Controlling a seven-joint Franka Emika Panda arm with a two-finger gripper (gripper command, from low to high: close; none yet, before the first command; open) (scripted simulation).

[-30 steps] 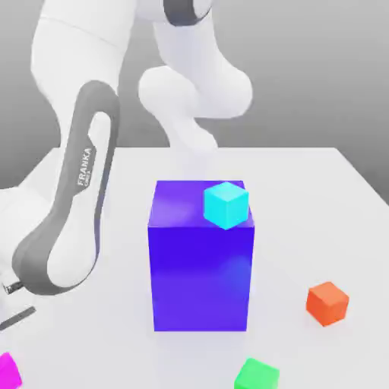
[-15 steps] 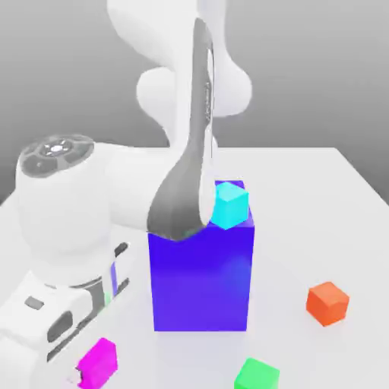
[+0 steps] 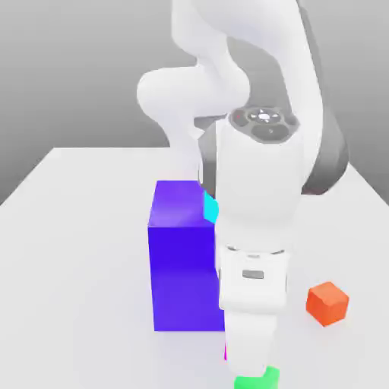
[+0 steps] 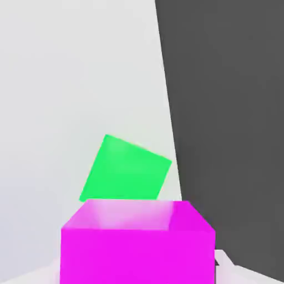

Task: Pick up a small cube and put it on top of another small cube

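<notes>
- The hand [image 3: 245, 363] is clamped on the magenta cube [image 4: 137, 244], carrying it clear of the tabletop [image 3: 83, 228].
- The green cube [image 4: 125, 169] lies on the tabletop partly under the magenta cube.
- In the exterior view the big blue block [image 3: 178, 254] stands at centre, the green cube at its 5 o'clock.
- The orange cube [image 3: 327, 302] is at 4 o'clock.
</notes>
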